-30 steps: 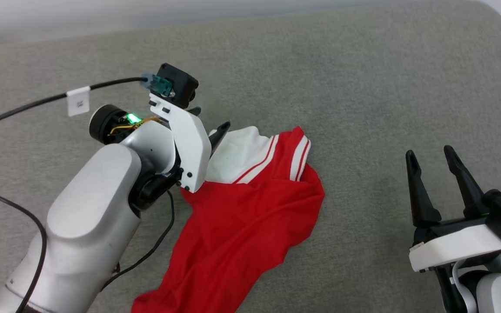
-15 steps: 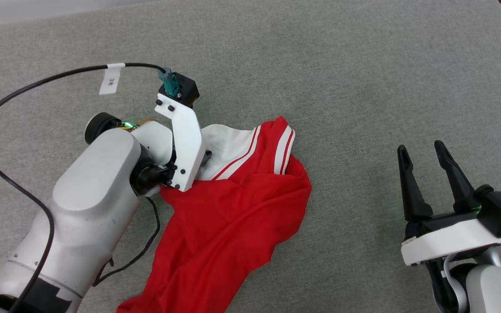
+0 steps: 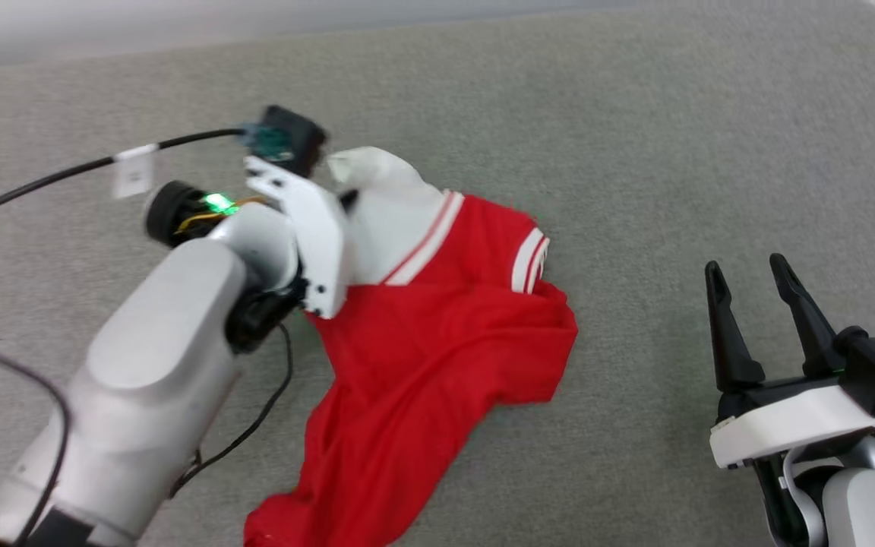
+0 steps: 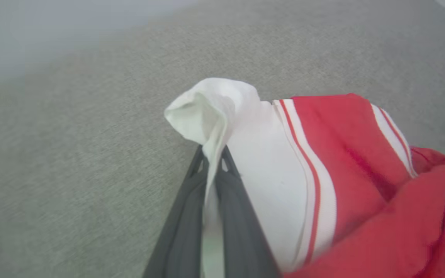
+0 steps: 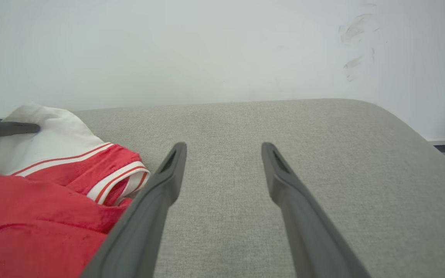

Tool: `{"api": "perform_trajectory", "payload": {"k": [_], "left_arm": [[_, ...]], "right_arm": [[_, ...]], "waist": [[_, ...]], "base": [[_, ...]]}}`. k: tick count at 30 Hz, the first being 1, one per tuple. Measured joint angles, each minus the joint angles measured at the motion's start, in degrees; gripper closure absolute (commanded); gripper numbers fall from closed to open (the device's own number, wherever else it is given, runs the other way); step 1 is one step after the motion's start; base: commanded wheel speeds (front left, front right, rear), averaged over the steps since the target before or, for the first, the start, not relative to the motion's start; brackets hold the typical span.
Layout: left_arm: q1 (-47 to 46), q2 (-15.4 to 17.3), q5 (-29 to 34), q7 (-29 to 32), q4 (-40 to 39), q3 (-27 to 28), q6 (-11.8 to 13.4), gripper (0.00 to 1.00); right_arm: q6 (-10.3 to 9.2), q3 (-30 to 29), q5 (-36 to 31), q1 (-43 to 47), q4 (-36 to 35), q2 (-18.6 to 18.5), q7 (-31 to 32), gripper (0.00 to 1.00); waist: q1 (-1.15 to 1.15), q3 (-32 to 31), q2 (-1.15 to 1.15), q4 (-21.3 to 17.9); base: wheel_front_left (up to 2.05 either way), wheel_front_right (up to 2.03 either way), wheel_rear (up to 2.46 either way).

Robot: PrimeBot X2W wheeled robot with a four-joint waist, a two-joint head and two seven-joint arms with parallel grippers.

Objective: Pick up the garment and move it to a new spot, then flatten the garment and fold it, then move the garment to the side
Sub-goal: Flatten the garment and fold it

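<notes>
The garment [image 3: 437, 327] is a crumpled red jersey with a white sleeve and red-and-white striped trim, lying on the grey cushioned surface [image 3: 635, 137]. My left gripper [image 3: 346, 199] is shut on its white sleeve, which rises above the surface. In the left wrist view the dark fingers [image 4: 238, 200] pinch a fold of the white cloth of the garment [image 4: 269, 166]. My right gripper [image 3: 747, 275] stands open at the lower right, apart from the garment. In the right wrist view its fingers [image 5: 160, 189] frame bare cushion, with the garment [image 5: 52, 200] at the left.
A black cable [image 3: 65, 171] with a white tag runs to the left wrist. The cushion's far edge meets a pale wall [image 5: 207, 50]. Its rounded right corner [image 5: 400, 116] drops off beside a low ledge. Bare cushion lies between the garment and my right gripper.
My left gripper has shut on the white sleeve and lifted it, pulling the garment's upper part up and away from me. The right gripper stays open and still. The head camera shifted slightly.
</notes>
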Motion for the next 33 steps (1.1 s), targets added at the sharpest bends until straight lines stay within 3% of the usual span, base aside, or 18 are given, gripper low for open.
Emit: {"api": "perform_trajectory", "payload": {"k": [1,7,12,15,16,17,18,33], "left_arm": [[3.49,2.68,-1.25,-2.33,-2.93,2.76,2.66,1.00],[16.13,8.39,-5.89,-5.19,-10.43,9.17,9.48,1.00],[28.71,10.49,-10.17,-6.35,-15.89,12.77,14.52,1.00],[35.04,10.37,-12.02,-7.79,-17.15,13.79,16.04,1.00],[36.36,10.10,-12.59,-8.37,-17.34,14.06,16.08,0.72],[37.22,9.85,-12.84,-9.03,-17.62,14.11,16.12,0.10],[37.67,9.57,-12.56,-9.98,-18.00,14.11,16.42,0.00],[37.38,5.49,-2.35,-32.47,-23.65,15.16,19.18,0.00]], "right_arm": [[0.00,-0.38,-0.09,0.98,-0.49,0.00,0.58,0.00],[0.00,-1.07,-0.43,2.79,-1.37,0.00,1.59,0.00],[0.00,-1.22,-0.44,3.71,-1.87,0.00,2.42,0.00],[0.00,-1.30,-0.46,3.71,-2.27,0.00,2.61,0.00],[-0.01,-1.34,-0.46,3.71,-2.30,0.00,2.66,0.00],[0.00,-1.44,-0.46,3.71,-2.33,0.00,2.79,0.00],[0.00,-1.65,-0.48,3.74,-2.37,0.00,2.83,0.00],[0.00,-3.21,-1.00,5.38,-3.02,0.00,5.04,0.00]], "waist": [[0.00,-1.30,0.00,1.14],[0.00,-3.69,0.00,2.91],[0.00,-5.12,0.00,3.75],[0.00,-5.49,0.00,3.83],[0.00,-5.57,0.00,3.86],[0.00,-5.68,0.00,3.89],[0.00,-5.84,0.00,3.99],[-0.01,-10.32,0.00,4.53]], "base": [[0.00,0.00,0.00],[0.00,0.00,0.00],[0.00,0.00,0.00],[0.00,0.00,0.00],[0.00,0.00,0.00],[0.00,0.00,0.00],[0.00,0.00,0.00],[0.00,0.00,0.00]]}}
